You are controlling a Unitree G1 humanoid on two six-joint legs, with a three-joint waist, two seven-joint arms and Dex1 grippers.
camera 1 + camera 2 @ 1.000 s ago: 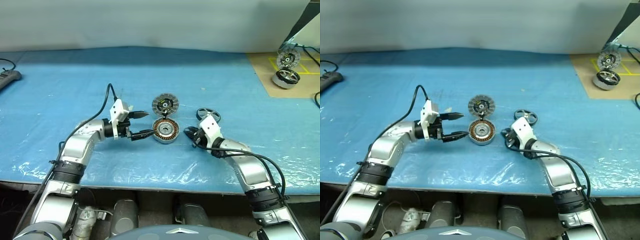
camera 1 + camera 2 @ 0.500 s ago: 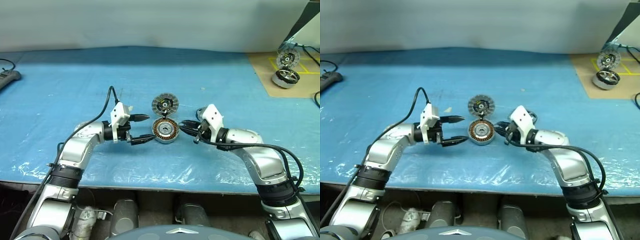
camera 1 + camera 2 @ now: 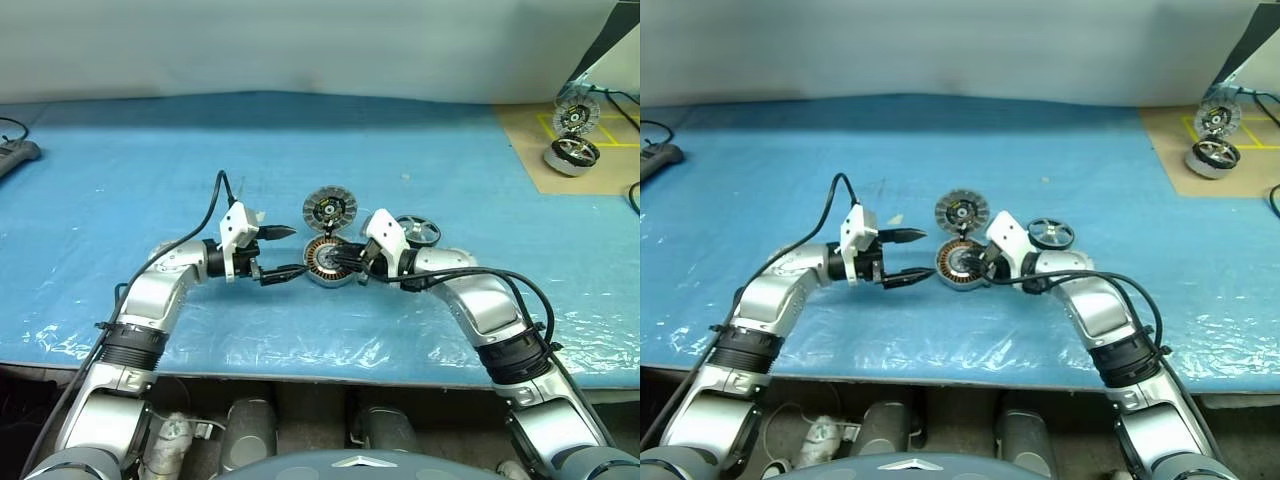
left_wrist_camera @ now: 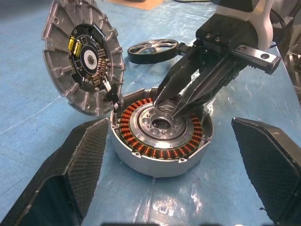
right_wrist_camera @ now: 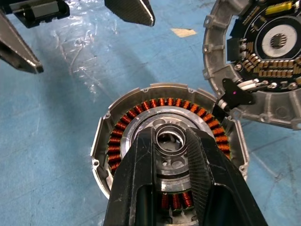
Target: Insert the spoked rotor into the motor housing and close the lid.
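Head view: motor housing (image 3: pixel 331 261) centre; spoked rotor (image 3: pixel 417 231) on the table just right of it, lid (image 3: pixel 330 210) raised behind.

Left wrist: left gripper (image 3: pixel 284 254) spread, empty, beside housing.

Right wrist: right gripper (image 5: pixel 170 141) pinches a washer ring (image 5: pixel 170 140) over the hub. Seat washer; rotor next.

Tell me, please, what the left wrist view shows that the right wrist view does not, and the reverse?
Particular to the left wrist view: the spoked rotor lying on the blue sheet behind the motor housing, and the right gripper seen from outside, pinching a small metal ring over the hub. Particular to the right wrist view: the left gripper, open, beyond the housing, and a pale scrap on the sheet. Shared: the housing's copper winding and the lid standing open on its hinge.
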